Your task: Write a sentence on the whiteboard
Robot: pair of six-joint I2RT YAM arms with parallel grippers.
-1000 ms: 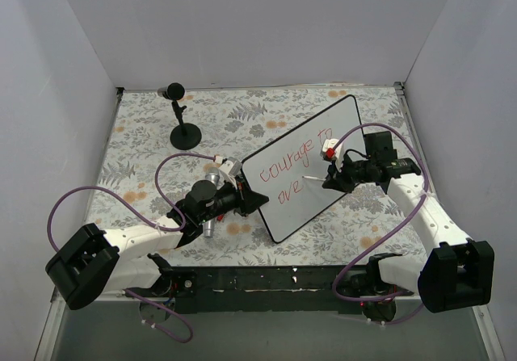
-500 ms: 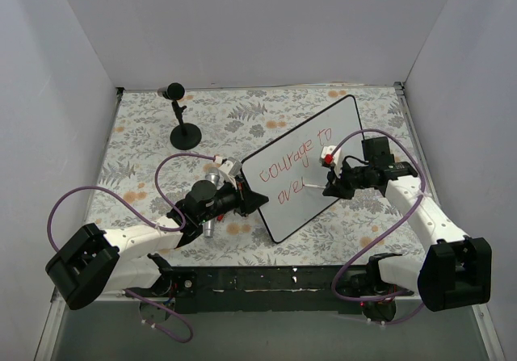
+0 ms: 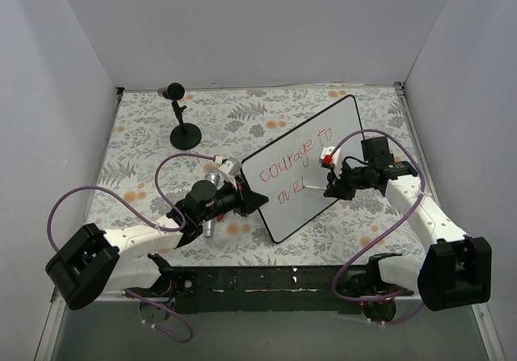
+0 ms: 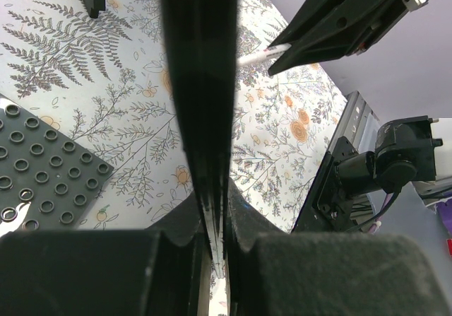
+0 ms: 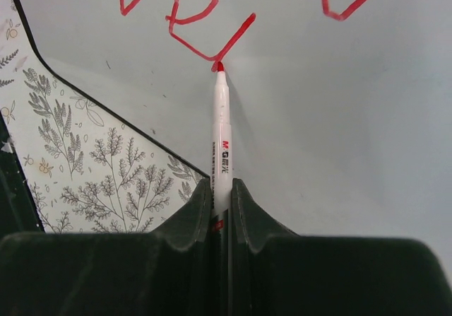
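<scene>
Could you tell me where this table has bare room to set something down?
Bare floral cloth: along the back wall between microphone stand and whiteboard, and at left between that stand and the purple cable. Crowded middle: the left hand clamps the board's edge and the marker in the right hand touches it.

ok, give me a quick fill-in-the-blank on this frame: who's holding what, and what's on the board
1. The right end effector is shut on a white ___ whose tip touches the whiteboard.
2. The left end effector clamps the whiteboard by its black ___.
3. The sentence is written in ___ ink.
4. Its top line reads "courage ___".

Missing words: marker; edge; red; to
</scene>
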